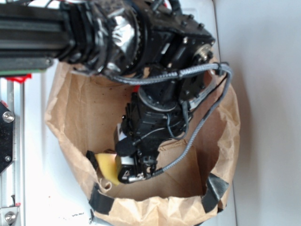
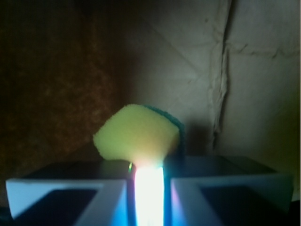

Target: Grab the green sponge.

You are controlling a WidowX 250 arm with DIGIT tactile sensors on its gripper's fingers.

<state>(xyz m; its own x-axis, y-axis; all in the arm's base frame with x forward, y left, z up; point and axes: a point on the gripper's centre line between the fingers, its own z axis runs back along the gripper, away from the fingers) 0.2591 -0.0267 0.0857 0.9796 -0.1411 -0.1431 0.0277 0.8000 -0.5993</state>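
Black WidowX arm (image 1: 155,61) reaches down into an open brown paper bag (image 1: 75,113) with rolled rim, sitting on a white worktop (image 1: 268,94). Black tape patches (image 1: 214,188) on the bag's lower rim. Grey braided cable (image 1: 207,117) loops from the arm's upper joint down the right side to the wrist.

Small rectangular sponge, mostly yellow with a thin dark green layer on one face (image 2: 138,134), sits inside the bag, low left in the exterior view (image 1: 107,165), touching the hand (image 1: 123,162). In the wrist view the sponge is centre frame, tilted, its lower end pinched between the two pale fingers (image 2: 66,193). Green layer shows along the top right edge. The fingers stand close together with only a narrow gap, bright glare there, so the hand is closed and gripping the sponge. Exact contact at the pads washed out by the glare.

Behind the sponge: creased brown paper wall with a vertical fold at right. Left side of the bag interior is dark. Cannot tell whether the sponge rests on the bag floor or is lifted.
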